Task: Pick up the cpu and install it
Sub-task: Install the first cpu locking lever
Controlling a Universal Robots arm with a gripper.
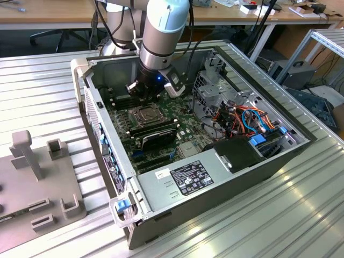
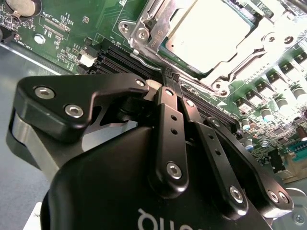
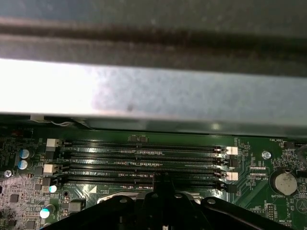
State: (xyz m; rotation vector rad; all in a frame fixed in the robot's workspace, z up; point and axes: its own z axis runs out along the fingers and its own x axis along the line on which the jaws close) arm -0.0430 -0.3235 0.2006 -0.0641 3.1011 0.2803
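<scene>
A: Black gripper (image 2: 173, 79), item one, closest to the lens in the second wrist view: two linked fingers (image 2: 169, 124) meeting at the tips. Jaws closed, nothing visible between them.

B: Position?

A: Hanging low over the green board (image 2: 62, 38), tips just above the empty memory slots (image 3: 144, 160) beside the socket. In the exterior view the grey arm (image 1: 164, 27) reaches down into the open computer case (image 1: 215, 177), gripper (image 1: 144, 92) at the far side of the board.

B: Item two, the cpu?

A: Square chip (image 2: 208, 36) with a dull silver top, lying flat inside the metal socket frame (image 2: 144, 28). The frame surrounds it on all sides, which I judge is what keeps it square and level there. (It seems seated already, though the pictures do not show whether the frame is latched.) In the exterior view the same chip (image 1: 144, 114) sits near the middle of the board, just in front of the gripper.

B: Touching it?

A: No. Fingertips stand apart from the chip, beside the frame's edge.

B: Other entries?

A: Black memory slots (image 1: 156, 134) in front of the socket; power supply box (image 1: 183, 180) at the case's near edge; bundle of coloured cables (image 1: 244, 118) to the exterior view's right; grey fixture block (image 1: 32, 183) on the ribbed metal table (image 1: 242, 226), well apart from the case.
</scene>
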